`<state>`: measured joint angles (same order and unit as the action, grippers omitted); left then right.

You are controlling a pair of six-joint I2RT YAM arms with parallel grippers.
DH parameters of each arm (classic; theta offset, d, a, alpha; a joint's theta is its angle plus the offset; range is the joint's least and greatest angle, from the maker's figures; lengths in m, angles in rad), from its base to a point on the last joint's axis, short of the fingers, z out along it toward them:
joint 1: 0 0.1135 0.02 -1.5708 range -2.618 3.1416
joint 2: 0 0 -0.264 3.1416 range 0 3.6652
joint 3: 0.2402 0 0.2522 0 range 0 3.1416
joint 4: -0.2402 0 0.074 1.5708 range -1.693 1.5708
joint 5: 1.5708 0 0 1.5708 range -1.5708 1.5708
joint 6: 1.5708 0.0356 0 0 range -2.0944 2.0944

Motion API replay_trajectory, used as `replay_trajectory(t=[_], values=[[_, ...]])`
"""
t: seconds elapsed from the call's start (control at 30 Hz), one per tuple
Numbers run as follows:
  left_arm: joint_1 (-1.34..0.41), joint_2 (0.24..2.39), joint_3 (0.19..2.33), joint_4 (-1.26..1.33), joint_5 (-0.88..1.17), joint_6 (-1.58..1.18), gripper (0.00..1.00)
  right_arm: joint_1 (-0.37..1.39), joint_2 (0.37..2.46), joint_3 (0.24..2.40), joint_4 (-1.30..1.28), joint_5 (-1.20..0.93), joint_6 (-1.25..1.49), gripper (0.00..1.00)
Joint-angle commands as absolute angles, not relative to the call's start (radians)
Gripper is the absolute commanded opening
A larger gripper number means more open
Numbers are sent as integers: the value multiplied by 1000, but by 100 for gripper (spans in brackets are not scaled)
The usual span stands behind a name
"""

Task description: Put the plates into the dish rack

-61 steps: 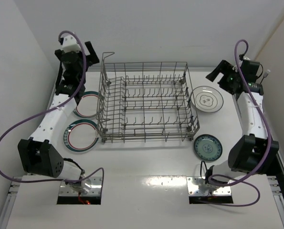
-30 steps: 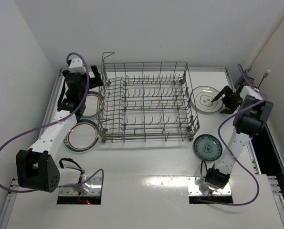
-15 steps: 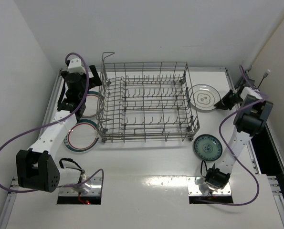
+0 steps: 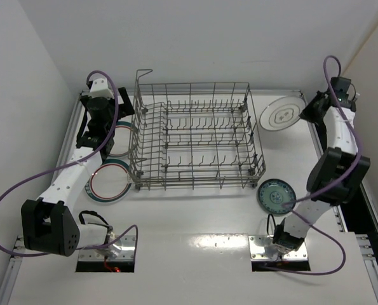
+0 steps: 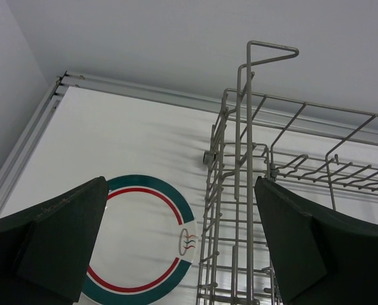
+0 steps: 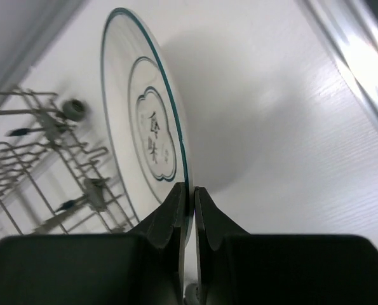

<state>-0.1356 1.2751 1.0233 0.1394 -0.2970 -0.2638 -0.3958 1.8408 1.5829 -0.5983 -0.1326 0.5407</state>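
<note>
Right gripper (image 6: 189, 190): fingers pinched shut on the rim of the white plate with dark centre motif (image 6: 152, 136); the plate, flat on the table (image 4: 195, 222) a second ago, is now lifted on edge, clear of the surface, just right of the dish rack (image 4: 195, 185) by its far corner; right arm raised and stretched far. Left gripper (image 5: 181, 190): fully spread, holding nothing, lower than before, above a red-and-green ringed plate (image 5: 144, 254) beside the rack's left wall; second ringed plate (image 4: 109, 184) lies nearer; teal plate (image 4: 276, 194) flat, off the rack's near right corner.
</note>
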Motion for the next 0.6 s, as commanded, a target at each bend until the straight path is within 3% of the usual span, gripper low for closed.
replay_trajectory(t=[0.0, 0.57], values=[[-126, 1253, 1048, 158, -310, -262, 100, -344, 1701, 1606, -541, 14, 558, 0], [-126, 1272, 1048, 158, -281, -272, 100, -43, 1390, 1669, -646, 360, 365, 0]])
